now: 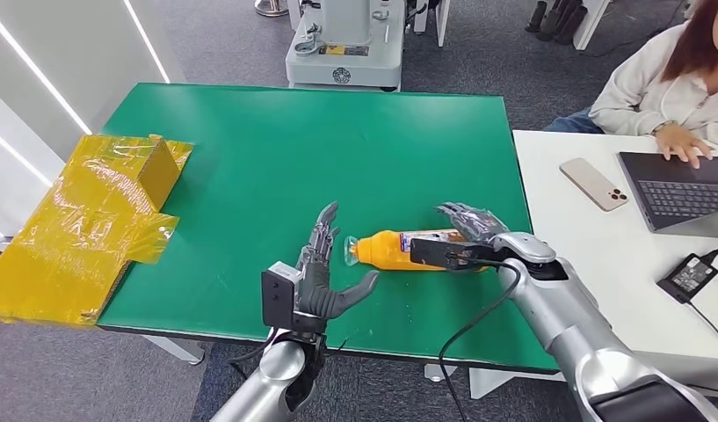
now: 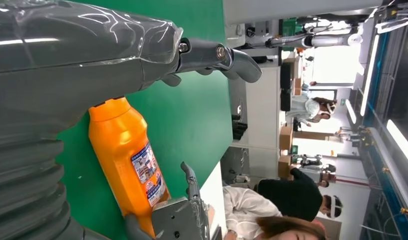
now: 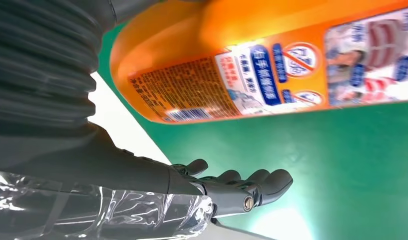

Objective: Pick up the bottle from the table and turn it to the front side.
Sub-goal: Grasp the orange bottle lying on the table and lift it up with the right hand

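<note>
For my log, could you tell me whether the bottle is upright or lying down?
Lying down: the orange bottle rests lengthwise on the green table.

You see a glossy orange plastic bottle (image 1: 399,249) with a printed paper-like label, lying on a matt green table (image 1: 276,158). The left hand (image 1: 324,272) and right hand (image 1: 469,224) look dark, smooth plastic or metal, hard to tell. The yellow wrapping (image 1: 91,220) is shiny, crinkled film.
</note>
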Robot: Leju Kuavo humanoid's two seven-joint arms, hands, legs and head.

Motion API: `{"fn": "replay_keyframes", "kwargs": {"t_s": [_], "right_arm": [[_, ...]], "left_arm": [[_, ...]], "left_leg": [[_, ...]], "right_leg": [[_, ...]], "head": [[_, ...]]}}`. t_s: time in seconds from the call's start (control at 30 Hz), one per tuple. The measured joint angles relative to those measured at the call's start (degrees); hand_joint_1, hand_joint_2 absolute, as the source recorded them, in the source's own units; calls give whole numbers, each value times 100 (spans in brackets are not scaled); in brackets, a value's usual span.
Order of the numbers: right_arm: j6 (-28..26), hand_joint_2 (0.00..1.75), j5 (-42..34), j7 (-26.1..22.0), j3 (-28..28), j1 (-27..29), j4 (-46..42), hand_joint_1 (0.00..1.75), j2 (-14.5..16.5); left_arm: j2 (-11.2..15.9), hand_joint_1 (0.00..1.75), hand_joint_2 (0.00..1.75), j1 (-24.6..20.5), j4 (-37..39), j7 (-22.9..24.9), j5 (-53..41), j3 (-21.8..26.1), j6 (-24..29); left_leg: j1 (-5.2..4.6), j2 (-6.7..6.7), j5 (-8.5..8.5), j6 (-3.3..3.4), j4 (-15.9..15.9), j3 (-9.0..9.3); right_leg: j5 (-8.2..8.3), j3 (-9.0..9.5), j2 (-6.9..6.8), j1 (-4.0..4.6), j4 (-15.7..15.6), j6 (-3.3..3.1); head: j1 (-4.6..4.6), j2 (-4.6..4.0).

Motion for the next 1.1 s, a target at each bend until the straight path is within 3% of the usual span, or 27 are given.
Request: {"fn": "replay_keyframes", "kwargs": {"t_s": [0.53,0.57,0.67,0.7,1.0,1.1], "right_arm": [[23,175,-288,72,373,208,-22,4,-220],[25,175,-312,65,387,223,-25,17,-238],[-10,175,-352,41,427,281,-44,117,-303],[-33,175,-360,35,439,303,-54,138,-323],[-207,175,-407,-4,558,433,-193,148,-371],[-277,175,-407,28,593,456,-233,167,-316]], "left_arm": [[0,0,175,12,1,122,80,0,-74],[1,0,175,12,2,123,96,0,-75],[3,0,175,23,3,101,160,0,-75],[5,0,175,31,5,82,184,0,-75],[140,0,175,239,-3,-108,395,22,-48],[202,0,175,319,-33,-129,434,36,6]], "left_leg": [[0,0,0,0,0,1],[0,0,0,0,0,1],[0,0,0,0,0,1],[0,0,0,0,0,1],[0,2,0,0,-1,7],[1,6,0,0,-3,9]], "right_leg": [[0,0,1,0,0,0],[0,0,1,0,0,0],[0,1,0,0,0,0],[0,2,0,0,-1,0],[0,9,1,0,-1,0],[0,10,4,1,0,0]], "head": [[0,0],[0,0],[-1,0],[-1,0],[-1,0],[0,0]]}}
